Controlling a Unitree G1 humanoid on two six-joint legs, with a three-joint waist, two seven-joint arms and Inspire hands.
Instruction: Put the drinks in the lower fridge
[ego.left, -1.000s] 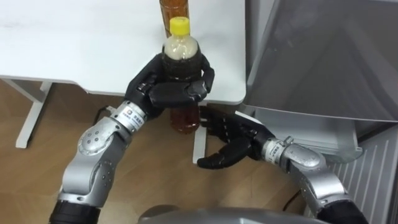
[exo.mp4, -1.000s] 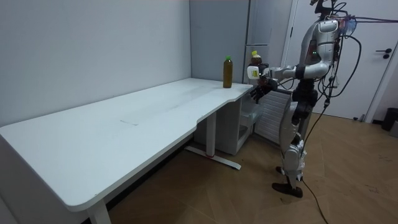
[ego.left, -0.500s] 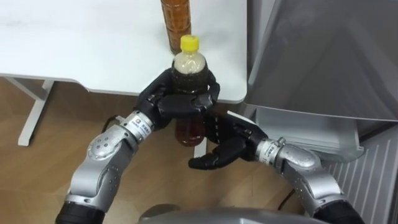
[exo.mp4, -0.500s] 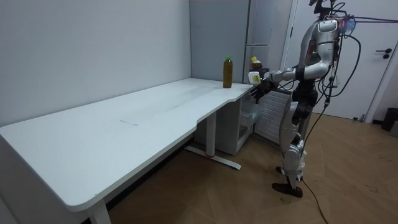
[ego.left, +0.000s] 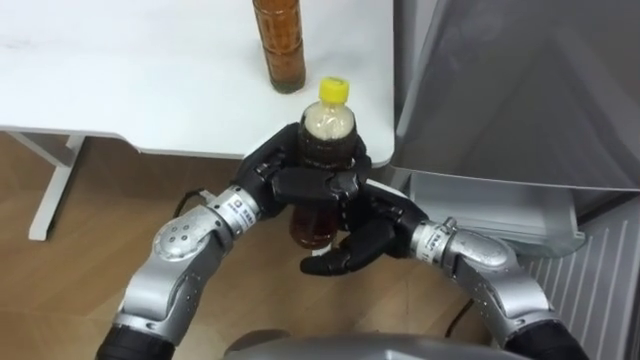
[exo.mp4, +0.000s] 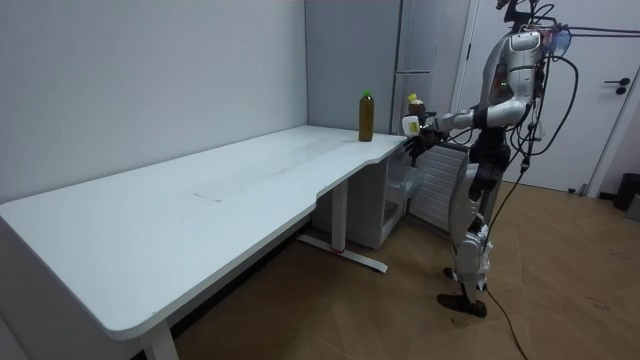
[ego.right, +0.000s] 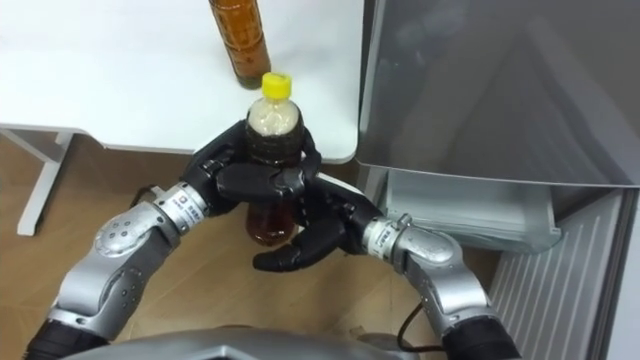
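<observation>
Left eye view, item one: my left hand (ego.left: 292, 186) has its fingers and thumb wrapped round the middle of a yellow-capped bottle (ego.left: 328, 135) of brown drink. The bottle is upright, clear of the white table (ego.left: 130, 70), out past the table's front edge and over the wooden floor (ego.left: 60, 230).

Item two: my right hand (ego.left: 365, 240) is held sideways beside the bottle's lower part, palm facing it, fingers loosely spread and gripping nothing. Whether it touches the base I cannot tell.

Item three: a second bottle (ego.left: 280, 40), also brown, stands upright on the table near its right corner, just behind the held one and apart from it.

Item four: the grey fridge (ego.left: 520, 80) stands just to the right of the table's end.

Room view: I stand upright at the table's far end, beside the fridge, both arms held forward with the bottle at chest height.
</observation>
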